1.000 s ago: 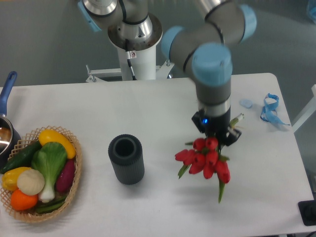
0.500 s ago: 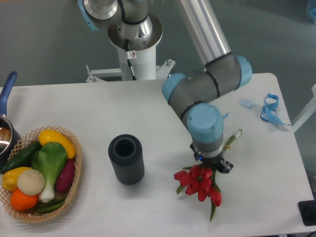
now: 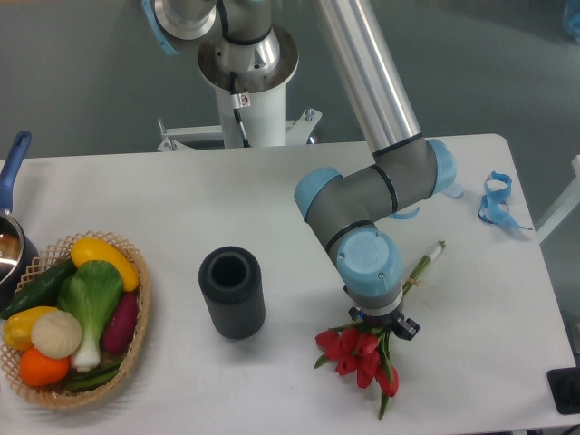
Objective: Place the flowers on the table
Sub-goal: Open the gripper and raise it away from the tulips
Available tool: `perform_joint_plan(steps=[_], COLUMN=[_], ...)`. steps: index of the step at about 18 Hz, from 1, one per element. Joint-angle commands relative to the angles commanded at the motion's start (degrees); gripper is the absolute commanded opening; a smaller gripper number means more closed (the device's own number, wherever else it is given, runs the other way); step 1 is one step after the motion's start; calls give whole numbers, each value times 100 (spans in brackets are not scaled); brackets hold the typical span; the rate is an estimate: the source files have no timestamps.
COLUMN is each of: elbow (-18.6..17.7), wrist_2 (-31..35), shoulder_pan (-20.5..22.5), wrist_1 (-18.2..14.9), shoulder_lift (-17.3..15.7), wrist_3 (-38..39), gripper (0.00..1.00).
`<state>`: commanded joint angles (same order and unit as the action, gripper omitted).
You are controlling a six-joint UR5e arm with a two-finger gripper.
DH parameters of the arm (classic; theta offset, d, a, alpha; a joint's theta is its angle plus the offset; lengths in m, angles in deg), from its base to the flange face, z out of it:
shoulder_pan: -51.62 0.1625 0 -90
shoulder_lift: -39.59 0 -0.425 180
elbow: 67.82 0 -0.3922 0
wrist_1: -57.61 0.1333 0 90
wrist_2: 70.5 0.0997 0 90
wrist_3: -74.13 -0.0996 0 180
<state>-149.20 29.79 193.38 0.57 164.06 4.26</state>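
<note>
The flowers [image 3: 358, 355], a bunch of red tulips with green leaves, lie low over the white table [image 3: 272, 204] at the front right. Their pale stems run up and to the right to a tip [image 3: 437, 246]. My gripper [image 3: 381, 324] points straight down over the stems just behind the blooms. Its blue wrist hides most of the fingers, and only a dark fingertip [image 3: 405, 327] shows. It appears shut on the stems. I cannot tell whether the blooms touch the tabletop.
A dark grey ribbed cylinder vase [image 3: 232, 292] stands left of the flowers. A wicker basket [image 3: 138, 337] of vegetables sits at the front left, with a blue-handled pot [image 3: 9, 237] behind it. A blue ribbon [image 3: 496, 201] lies at the far right.
The gripper has moved down and toward the table's front with the flowers. The blooms have dropped lower and slightly left, and the arm's elbow has folded lower over the table.
</note>
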Motion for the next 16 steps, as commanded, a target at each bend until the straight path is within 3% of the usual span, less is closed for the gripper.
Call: perform_joint_plan(steps=[6, 9, 11, 16], elbow=[0, 0, 70, 36], wrist_2=[-1010, -1529, -1583, -1697], shoulder_pan=[403, 807, 1010, 1677], wrist_1=[0, -88, -385, -1273], shoulder_lift=[-1116, -1389, -1600, -2074], wrist_3=[26, -35, -323, -2000], gripper=[100, 100, 100, 100])
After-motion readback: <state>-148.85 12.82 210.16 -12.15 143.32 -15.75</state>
